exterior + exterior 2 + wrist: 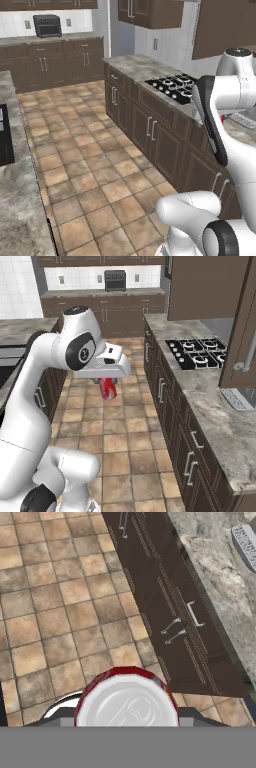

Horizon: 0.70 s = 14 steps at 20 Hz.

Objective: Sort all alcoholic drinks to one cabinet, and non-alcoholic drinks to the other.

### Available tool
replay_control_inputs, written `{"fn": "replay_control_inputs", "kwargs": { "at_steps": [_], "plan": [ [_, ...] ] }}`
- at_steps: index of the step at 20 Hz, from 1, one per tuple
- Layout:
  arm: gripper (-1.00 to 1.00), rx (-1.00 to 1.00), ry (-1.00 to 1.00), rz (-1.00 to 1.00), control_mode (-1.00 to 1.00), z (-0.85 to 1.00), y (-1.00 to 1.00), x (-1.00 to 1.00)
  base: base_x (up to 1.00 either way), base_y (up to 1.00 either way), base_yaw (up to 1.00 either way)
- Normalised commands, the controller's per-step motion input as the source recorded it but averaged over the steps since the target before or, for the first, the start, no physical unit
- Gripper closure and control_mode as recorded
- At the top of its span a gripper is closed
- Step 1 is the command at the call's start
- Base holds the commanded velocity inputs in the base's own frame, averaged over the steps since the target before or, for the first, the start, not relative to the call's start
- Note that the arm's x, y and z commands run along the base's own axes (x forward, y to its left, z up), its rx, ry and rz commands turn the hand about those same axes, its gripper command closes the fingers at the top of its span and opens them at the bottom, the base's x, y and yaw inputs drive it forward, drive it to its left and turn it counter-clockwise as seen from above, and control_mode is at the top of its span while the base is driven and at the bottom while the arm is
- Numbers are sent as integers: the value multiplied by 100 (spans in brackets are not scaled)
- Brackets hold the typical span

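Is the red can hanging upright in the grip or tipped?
Tipped. The right base view shows the red can slanting under the hand; the hand view shows its silvery top facing the camera, above the tiled floor.

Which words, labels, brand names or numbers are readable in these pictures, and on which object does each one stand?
None can be read.
Red can in the claw: white marks on its side, too blurred to read.
Its silvery top: only an embossed tab shape, no letters.
Black oven on the far counter: no legible text.
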Motion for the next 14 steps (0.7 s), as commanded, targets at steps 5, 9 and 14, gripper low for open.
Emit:
{"fn": "replay_control_inputs", "kwargs": {
  "at_steps": [5,9,14],
  "plan": [
    [100,0,0,0,100,0,0,0,85,-3,-38],
    [100,0,0,0,100,0,0,0,63,-3,-57],
    [100,0,0,0,100,0,0,0,24,-25,-59]
  ]
}}
